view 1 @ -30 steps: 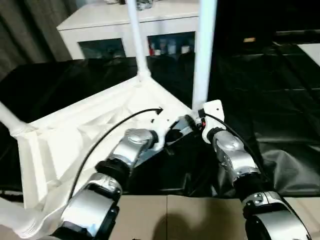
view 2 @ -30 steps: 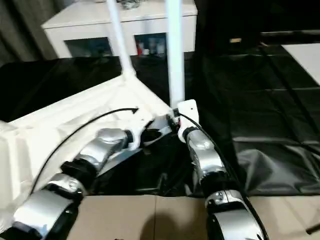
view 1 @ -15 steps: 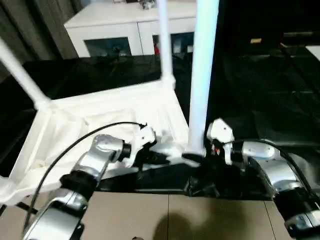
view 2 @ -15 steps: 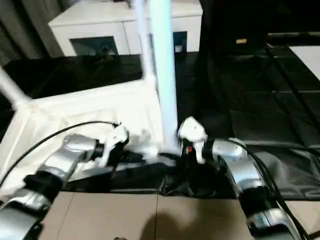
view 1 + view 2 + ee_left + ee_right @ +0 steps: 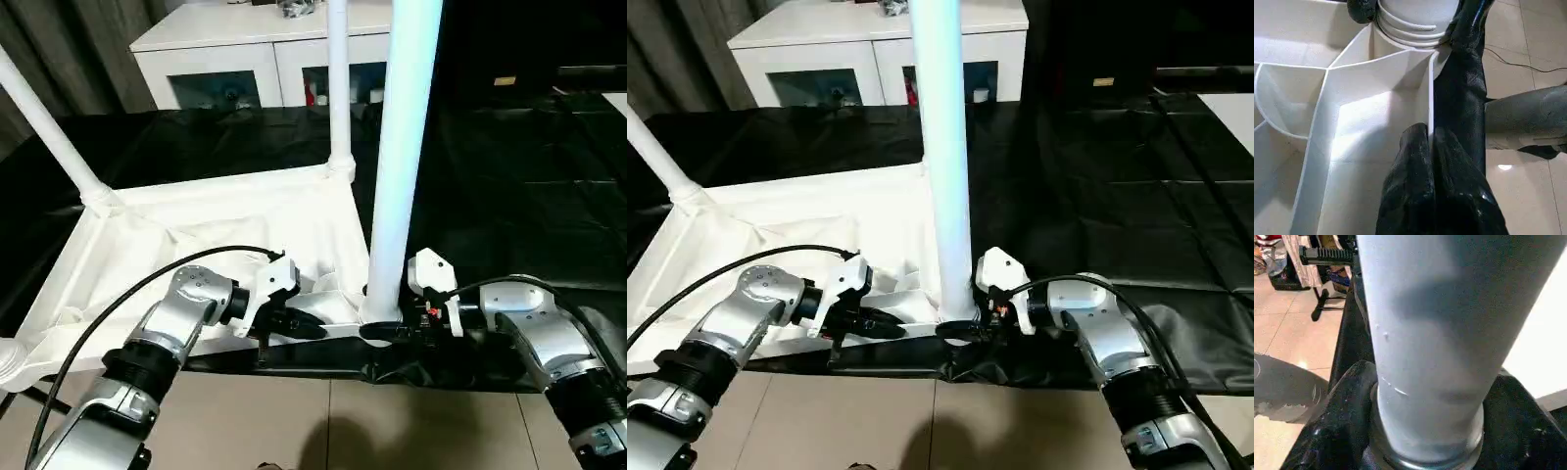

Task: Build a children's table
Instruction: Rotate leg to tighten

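The white tabletop [image 5: 196,211] lies upside down on a black sheet, ribbed underside up. Four white legs stand in its corner sockets: the near leg [image 5: 402,147], a far leg [image 5: 338,88] and two left legs [image 5: 49,137]. My left gripper [image 5: 304,328] is shut on the tabletop's thin near rim [image 5: 1430,88], one finger on each side of the wall. My right gripper [image 5: 384,331] sits at the near leg's base. Its fingers [image 5: 1342,426] press against both sides of the leg [image 5: 1425,333] just above the socket.
A white cabinet [image 5: 245,49] with dark glass doors stands behind the work. The black sheet [image 5: 529,176] stretches out to the right. Tiled floor [image 5: 392,421] lies in front of me. A black stand [image 5: 1322,257] is on the floor beyond the leg.
The tabletop has turned, so it now lies squarer in view. My right gripper's fingers have closed in on the near leg's base. The left grip on the rim is unchanged.
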`<state>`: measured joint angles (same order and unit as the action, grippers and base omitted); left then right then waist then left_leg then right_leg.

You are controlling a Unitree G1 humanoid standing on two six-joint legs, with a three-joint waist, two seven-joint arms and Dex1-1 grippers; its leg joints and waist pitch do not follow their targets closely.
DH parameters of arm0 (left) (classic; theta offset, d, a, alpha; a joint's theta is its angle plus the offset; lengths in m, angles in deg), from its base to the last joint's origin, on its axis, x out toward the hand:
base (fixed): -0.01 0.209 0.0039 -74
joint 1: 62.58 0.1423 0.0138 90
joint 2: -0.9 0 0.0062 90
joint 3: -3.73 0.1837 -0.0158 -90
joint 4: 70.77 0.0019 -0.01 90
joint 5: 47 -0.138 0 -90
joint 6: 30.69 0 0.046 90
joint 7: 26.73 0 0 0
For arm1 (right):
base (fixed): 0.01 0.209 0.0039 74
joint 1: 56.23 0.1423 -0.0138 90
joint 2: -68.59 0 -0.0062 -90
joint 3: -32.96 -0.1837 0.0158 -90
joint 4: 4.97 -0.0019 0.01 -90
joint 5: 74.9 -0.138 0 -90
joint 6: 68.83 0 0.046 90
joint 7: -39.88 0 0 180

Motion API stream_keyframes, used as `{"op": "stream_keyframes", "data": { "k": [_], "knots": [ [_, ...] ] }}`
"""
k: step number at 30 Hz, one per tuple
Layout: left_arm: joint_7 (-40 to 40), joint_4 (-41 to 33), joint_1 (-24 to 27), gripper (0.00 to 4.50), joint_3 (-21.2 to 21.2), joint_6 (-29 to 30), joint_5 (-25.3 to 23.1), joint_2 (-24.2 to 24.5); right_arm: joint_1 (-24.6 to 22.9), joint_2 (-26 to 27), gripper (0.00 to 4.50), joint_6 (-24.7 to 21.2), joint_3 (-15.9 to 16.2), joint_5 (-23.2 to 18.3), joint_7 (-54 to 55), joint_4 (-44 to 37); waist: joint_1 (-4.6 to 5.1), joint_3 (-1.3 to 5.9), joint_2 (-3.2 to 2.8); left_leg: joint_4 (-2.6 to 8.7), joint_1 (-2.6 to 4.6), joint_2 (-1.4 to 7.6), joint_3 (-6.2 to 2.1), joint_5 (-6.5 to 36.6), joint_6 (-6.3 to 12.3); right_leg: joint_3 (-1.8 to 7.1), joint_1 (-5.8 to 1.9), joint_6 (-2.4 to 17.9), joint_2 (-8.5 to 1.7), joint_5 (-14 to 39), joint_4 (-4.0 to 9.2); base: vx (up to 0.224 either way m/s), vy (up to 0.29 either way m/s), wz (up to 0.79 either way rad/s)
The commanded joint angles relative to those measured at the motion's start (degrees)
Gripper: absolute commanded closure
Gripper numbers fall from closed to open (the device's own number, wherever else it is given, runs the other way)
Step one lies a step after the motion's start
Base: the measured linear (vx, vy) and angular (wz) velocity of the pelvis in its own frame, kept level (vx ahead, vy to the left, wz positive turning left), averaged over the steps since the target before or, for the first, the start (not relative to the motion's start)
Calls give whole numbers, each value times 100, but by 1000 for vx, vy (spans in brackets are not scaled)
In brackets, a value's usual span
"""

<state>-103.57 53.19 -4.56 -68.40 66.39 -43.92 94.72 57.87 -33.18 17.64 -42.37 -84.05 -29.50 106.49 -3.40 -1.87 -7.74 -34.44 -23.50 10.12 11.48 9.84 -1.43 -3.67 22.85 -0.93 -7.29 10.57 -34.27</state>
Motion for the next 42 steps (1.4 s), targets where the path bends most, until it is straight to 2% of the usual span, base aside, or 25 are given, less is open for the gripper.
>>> {"op": "stream_keyframes", "data": {
  "k": [1, 7, 9, 10, 11, 12, 13, 14, 15, 16, 19, 20, 21, 23, 25, 27, 32, 33, 34, 35, 37, 39, 40, 41, 42],
  "knots": [
    [-314, -137, 33, 450, 93, 40, 68, 95, 89, -62, 178, -51, 19, 5, -3, 14, 9, 372, 128, 426, 159, 266, -125, 1371, 627, 123, -226, 1481, -137, 828, 342, 0, 0, 0],
    [-108, -68, 5, 450, 85, 19, -18, 60, 143, 105, 180, -77, -142, 162, 456, 222, 25, 373, 118, 426, 160, 264, -127, 1386, 589, 121, -225, 1496, -129, 771, 339, 0, 0, 0],
    [290, 133, -84, 450, 56, -58, -173, -29, 261, 258, 181, -99, -217, 361, 1015, 529, 48, 361, 87, 442, 167, 258, -131, 1537, 499, 118, -214, 1473, -126, 919, 348, 0, 0, 0],
    [418, 196, -117, 450, 43, -63, -211, -62, 288, 310, 181, -121, -245, 387, 1171, 594, 78, 348, 109, 458, 164, 246, -133, 1667, 419, 114, -218, 1446, -123, 1073, 370, 0, 0, 0],
    [761, 363, -204, 450, 9, -79, -314, -149, 360, 448, 181, -178, -318, 456, 1587, 765, 95, 346, 102, 455, 164, 239, -136, 1717, 376, 117, -216, 1425, -127, 1151, 373, 0, 0, 0],
    [1073, 517, -286, 450, -23, -87, -405, -230, 423, 576, 181, -242, -386, 503, 1954, 910, 126, 334, 100, 473, 185, 229, -147, 1902, 245, 112, -208, 1375, -126, 1384, 390, 0, 0, 0],
    [1746, 809, -476, 450, -210, 1, -404, -524, 506, 937, 181, -427, -564, 497, 2710, 1060, 173, 317, 120, 485, 181, 221, -150, 2021, 161, 118, -209, 1318, -126, 1555, 410, 0, 0, 0],
    [1783, 823, -487, 450, -221, 5, -401, -543, 507, 956, 182, -434, -568, 501, 2746, 1065, 197, 310, 119, 486, 183, 215, -143, 2052, 133, 126, -199, 1308, -129, 1616, 424, 0, 0, 0],
    [2166, 990, -614, 450, -338, 59, -364, -749, 530, 1171, 182, -494, -597, 562, 3167, 1143, 208, 320, 127, 489, 188, 208, -157, 2090, 78, 117, -202, 1255, -131, 1724, 434, 0, 0, 0],
    [2166, 990, -614, 450, -338, 59, -364, -749, 530, 1171, 182, -494, -597, 562, 3167, 1143, 212, 327, 135, 492, 179, 206, -171, 2068, 83, 114, -215, 1209, -139, 1758, 441, 0, 0, 0],
    [3095, 1452, -903, 450, -534, 134, -383, -1145, 699, 1678, 182, -626, -814, 705, 4515, 1600, 245, 336, 123, 490, 184, 197, -167, 2046, 89, 115, -194, 1212, -128, 1635, 449, 0, 0, 0],
    [3213, 1511, -937, 450, -560, 135, -382, -1192, 721, 1738, 182, -633, -850, 715, 4687, 1655, 262, 329, 153, 494, 169, 194, -163, 2045, 102, 117, -191, 1206, -124, 1633, 458, 0, 0, 0],
    [3771, 1792, -1111, 450, -733, 153, -329, -1446, 830, 2004, 182, -586, -986, 750, 5360, 1914, 272, 330, 137, 481, 189, 187, -152, 2042, 112, 121, -175, 1218, -129, 1631, 465, 0, 0, 0],
    [4112, 1944, -1217, 450, -832, 179, -307, -1593, 898, 2148, 182, -526, -1077, 780, 5795, 2078, 289, 346, 149, 483, 175, 184, -168, 1983, 125, 112, -200, 1195, -140, 1629, 466, 0, 0, 0],
    [4542, 2264, -1433, 450, -853, 62, -397, -1849, 1049, 2452, 182, -357, -1248, 876, 6534, 2377, 292, 349, 130, 474, 183, 178, -159, 1909, 191, 113, -175, 1194, -136, 1530, 478, 0, 0, 0],
    [4578, 2305, -1462, 450, -830, 26, -432, -1885, 1077, 2519, 182, -356, -1270, 865, 6584, 2402, 288, 361, 133, 476, 155, 180, -165, 1747, 287, 99, -221, 1204, -137, 1286, 468, 0, 0, 0],
    [4567, 2468, -1507, 450, -725, -111, -572, -1923, 1132, 2657, 182, -4, -1121, 895, 6214, 2440, 281, 364, 124, 455, 146, 184, -155, 1644, 497, 87, -247, 1274, -153, 1036, 458, 0, 0, 0],
    [4496, 2499, -1503, 450, -705, -145, -579, -1901, 1124, 2624, 147, 101, -1058, 926, 6096, 2431, 278, 365, 138, 453, 145, 185, -153, 1644, 515, 85, -249, 1283, -157, 1038, 461, 0, 0, 0],
    [4473, 2518, -1506, 450, -698, -162, -579, -1893, 1126, 2613, 147, 143, -1037, 953, 6083, 2442, 279, 354, 134, 459, 146, 187, -153, 1690, 521, 82, -246, 1282, -157, 1132, 466, 0, 0, 0],
    [4396, 2513, -1475, 450, -683, -191, -578, -1834, 1109, 2581, 112, 252, -1088, 893, 5957, 2427, 278, 351, 137, 463, 153, 190, -153, 1744, 513, 83, -246, 1273, -157, 1229, 473, 0, 0, 0],
    [4097, 2429, -1389, 450, -624, -273, -598, -1726, 1086, 2475, 110, 298, -1095, 840, 5713, 2346, 276, 350, 143, 463, 141, 187, -158, 1756, 537, 80, -259, 1259, -160, 1284, 477, 0, 0, 0],
    [3740, 2299, -1275, 450, -555, -377, -607, -1597, 1057, 2339, 81, 308, -1045, 766, 5261, 2226, 298, 340, 124, 475, 114, 193, -169, 1758, 554, 75, -271, 1250, -162, 1271, 467, 0, 0, 0],
    [3700, 2288, -1264, 450, -548, -391, -607, -1585, 1054, 2326, 81, 307, -1041, 759, 5217, 2215, 311, 340, 144, 474, 100, 192, -173, 1759, 565, 66, -290, 1249, -157, 1259, 463, 0, 0, 0],
    [3175, 2089, -1096, 450, -458, -425, -581, -1398, 936, 2034, 70, 341, -815, 734, 4430, 1910, 296, 337, 149, 470, 96, 201, -175, 1757, 607, 62, -307, 1256, -160, 1236, 465, 0, 0, 0],
    [3165, 2084, -1092, 450, -456, -425, -581, -1392, 932, 2025, 64, 343, -807, 735, 4407, 1900, 296, 337, 149, 470, 96, 201, -175, 1757, 607, 62, -307, 1256, -160, 1236, 465, 0, 0, 0]
  ]
}}
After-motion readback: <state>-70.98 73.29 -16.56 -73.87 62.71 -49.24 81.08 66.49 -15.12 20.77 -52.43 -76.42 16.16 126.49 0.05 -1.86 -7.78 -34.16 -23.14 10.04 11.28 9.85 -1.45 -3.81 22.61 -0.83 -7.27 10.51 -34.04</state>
